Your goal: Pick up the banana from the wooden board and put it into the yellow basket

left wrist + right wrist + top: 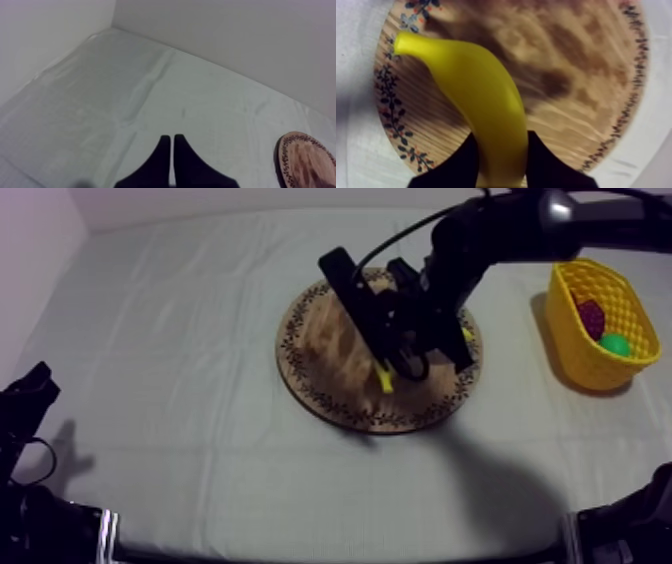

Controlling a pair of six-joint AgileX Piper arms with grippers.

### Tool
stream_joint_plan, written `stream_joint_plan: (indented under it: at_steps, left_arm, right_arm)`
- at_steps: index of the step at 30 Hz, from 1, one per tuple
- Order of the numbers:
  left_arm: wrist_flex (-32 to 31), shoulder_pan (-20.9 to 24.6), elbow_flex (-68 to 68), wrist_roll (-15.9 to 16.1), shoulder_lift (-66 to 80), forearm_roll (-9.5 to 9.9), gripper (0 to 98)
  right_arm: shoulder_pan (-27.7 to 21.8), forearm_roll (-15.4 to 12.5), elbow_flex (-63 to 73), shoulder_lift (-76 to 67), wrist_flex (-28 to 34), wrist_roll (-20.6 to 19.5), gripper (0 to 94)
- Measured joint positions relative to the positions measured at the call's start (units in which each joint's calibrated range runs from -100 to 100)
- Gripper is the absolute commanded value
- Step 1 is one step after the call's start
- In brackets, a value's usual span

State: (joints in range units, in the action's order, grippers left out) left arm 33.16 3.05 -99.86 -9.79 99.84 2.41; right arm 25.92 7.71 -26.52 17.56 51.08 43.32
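Note:
The yellow banana (481, 95) lies between the two black fingers of my right gripper (502, 160), which is shut on it over the round wooden board (576, 75). From above, the right gripper (400, 360) hangs over the board's (300, 358) right half, and the banana's tip (385, 376) pokes out below it. Whether the banana touches the wood I cannot tell. My left gripper (30, 393) sits low at the table's left side, and its fingers (161, 152) lie together as a narrow wedge (172, 142) over bare cloth.
The yellow basket (575, 338) stands at the right of the table, right of the board, with a dark reddish fruit (592, 316) and a green fruit (616, 345) inside. The board's edge (305, 160) lies off to the side of my left gripper.

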Motion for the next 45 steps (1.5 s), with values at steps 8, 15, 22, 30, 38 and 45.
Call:
stream_joint_plan:
  at_steps: [8, 15, 22, 30, 38, 45]
  left_arm:
    - [0.0, 0.0, 0.0, 0.0, 0.0, 0.00, 0.1]
    - [0.0, 0.0, 0.0, 0.0, 0.0, 0.00, 0.1]
    - [0.0, 0.0, 0.0, 0.0, 0.0, 0.00, 0.1]
    - [0.0, 0.0, 0.0, 0.0, 0.0, 0.00, 0.1]
    - [0.0, 0.0, 0.0, 0.0, 0.0, 0.00, 0.1]
    - [0.0, 0.0, 0.0, 0.0, 0.0, 0.00, 0.1]
  right_arm:
    - [-0.2, -2.2, 6.6, -7.3, 9.1, 2.2, 21.1]
    - [-0.3, -4.1, 15.5, -12.5, 18.6, 2.6, 20.8]
    - [0.2, -4.3, 17.5, -14.9, 23.0, 0.9, 19.5]
    - [-0.8, -3.8, 17.6, -14.4, 23.1, -2.5, 20.4]
    - [-4.8, -3.6, 18.7, -15.0, 23.3, -7.8, 22.0]
    - [-11.1, -2.9, 16.7, -17.5, 26.1, -11.6, 20.6]
